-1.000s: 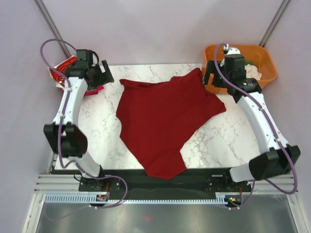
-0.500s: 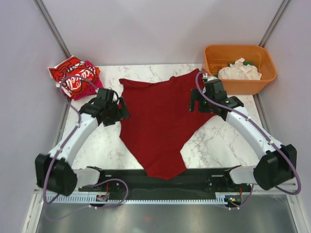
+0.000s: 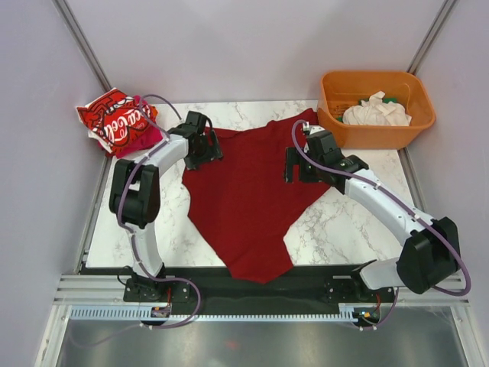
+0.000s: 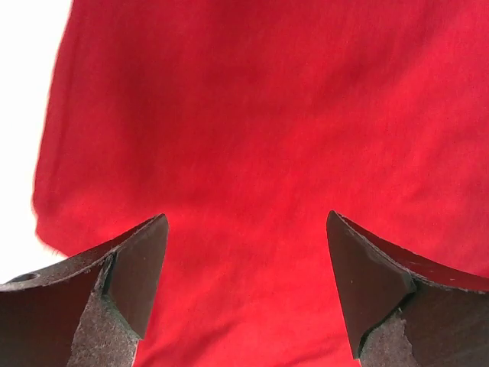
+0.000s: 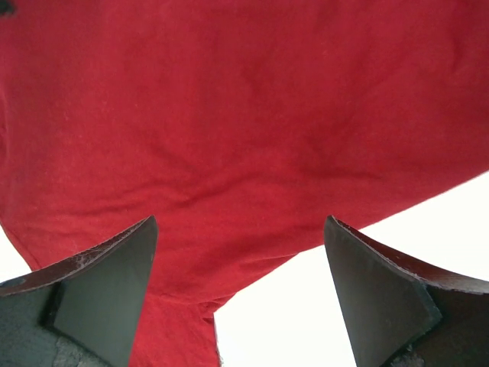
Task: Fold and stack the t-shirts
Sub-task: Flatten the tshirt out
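our left hand (image 3: 200,144), fingers apart, above the dark red t-shirt (image 3: 248,202), our right hand (image 3: 298,164) just as wide (both hold nothing), shirt spread on the desk (image 3: 344,222) beneath both

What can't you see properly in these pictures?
Magenta t-shirt: top view, mostly buried under the bright red lettered t-shirt.
White t-shirt: top view, its lower part is hidden by the orange tub wall. The green thing behind it is too small to name.
Dark red t-shirt: both wrist views cut it off at their edges.
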